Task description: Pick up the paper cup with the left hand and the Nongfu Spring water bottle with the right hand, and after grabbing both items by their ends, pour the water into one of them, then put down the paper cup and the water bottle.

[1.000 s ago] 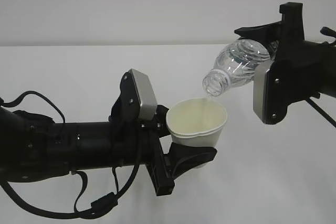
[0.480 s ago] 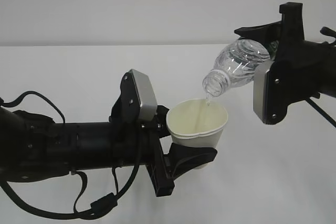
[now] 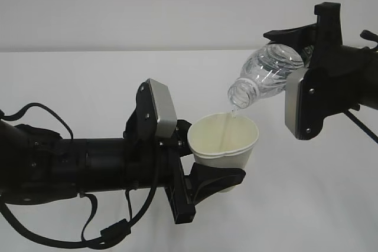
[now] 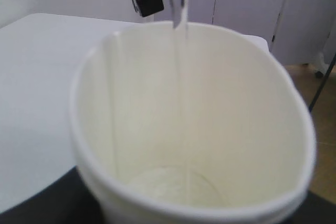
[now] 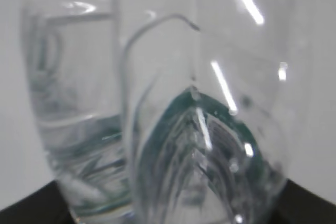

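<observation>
The white paper cup is held upright above the table, with my left gripper shut on its lower part. The Nongfu Spring water bottle, clear and ribbed, is tilted with its open neck down to the left, just over the cup's far rim. My right gripper is shut on the bottle's base end. A thin stream of water falls from the neck into the cup. In the left wrist view the stream enters the cup, and a little water covers its bottom. The bottle fills the right wrist view.
The white table runs under both arms, with a pale wall behind. Loose black cables hang below the left arm. Past the table's far edge the left wrist view shows grey cabinet doors and brown floor.
The cup and left gripper have shifted very slightly down and to the right. The bottle and right arm hold the same tilt, and the stream keeps running.
</observation>
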{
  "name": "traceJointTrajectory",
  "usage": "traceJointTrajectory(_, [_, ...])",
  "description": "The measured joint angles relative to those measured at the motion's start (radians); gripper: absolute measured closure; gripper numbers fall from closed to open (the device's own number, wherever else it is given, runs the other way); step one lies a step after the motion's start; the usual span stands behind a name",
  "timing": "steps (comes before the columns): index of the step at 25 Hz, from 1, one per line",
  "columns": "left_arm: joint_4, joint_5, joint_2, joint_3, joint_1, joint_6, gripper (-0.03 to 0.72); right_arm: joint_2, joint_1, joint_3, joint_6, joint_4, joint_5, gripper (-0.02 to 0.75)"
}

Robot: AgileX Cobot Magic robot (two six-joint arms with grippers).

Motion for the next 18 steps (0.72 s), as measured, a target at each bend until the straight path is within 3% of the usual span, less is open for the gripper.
traceJointTrajectory(18, [0.001, 0.000, 0.000, 0.000, 0.000, 0.000, 0.241, 0.000, 0.000, 0.000, 0.000, 0.000, -0.014, 0.292])
